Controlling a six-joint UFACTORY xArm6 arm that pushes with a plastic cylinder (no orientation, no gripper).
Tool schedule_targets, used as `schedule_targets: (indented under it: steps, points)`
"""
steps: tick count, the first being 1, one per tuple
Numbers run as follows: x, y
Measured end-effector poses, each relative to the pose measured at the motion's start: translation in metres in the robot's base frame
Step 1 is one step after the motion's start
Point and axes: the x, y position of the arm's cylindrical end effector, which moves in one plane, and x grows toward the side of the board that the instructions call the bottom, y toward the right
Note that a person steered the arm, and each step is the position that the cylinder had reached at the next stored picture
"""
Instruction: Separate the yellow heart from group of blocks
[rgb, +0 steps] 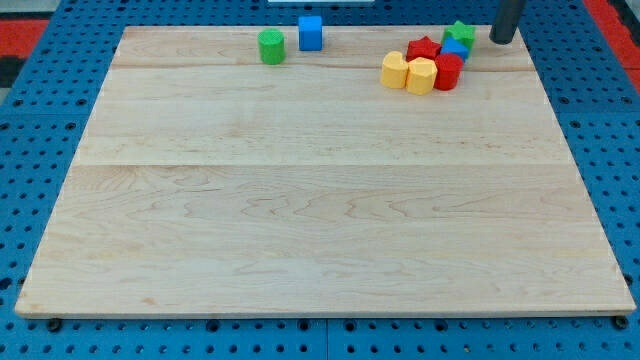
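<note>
A group of blocks sits near the view's top right. The yellow heart (395, 70) is at the group's left edge, touching a yellow hexagon (421, 76). A red cylinder (448, 71) is to the right of the hexagon. Behind them are a red star (424, 48), a blue block (456, 49) and a green star (460, 34). My tip (499, 42) is at the board's top edge, just right of the green star and apart from it. The group lies between the tip and the yellow heart.
A green cylinder (271, 46) and a blue cube (310, 32) stand apart near the top edge, left of the group. The wooden board (320, 200) lies on a blue pegboard table (40, 150).
</note>
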Motion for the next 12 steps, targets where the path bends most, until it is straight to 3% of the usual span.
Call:
schedule_targets:
  steps: [2, 4, 5, 8, 10, 12]
  points:
    - [-0.009, -0.098]
    - [0.049, -0.118]
    - [0.04, -0.119]
    - [0.103, -0.169]
    - [0.082, -0.226]
    - [0.063, -0.224]
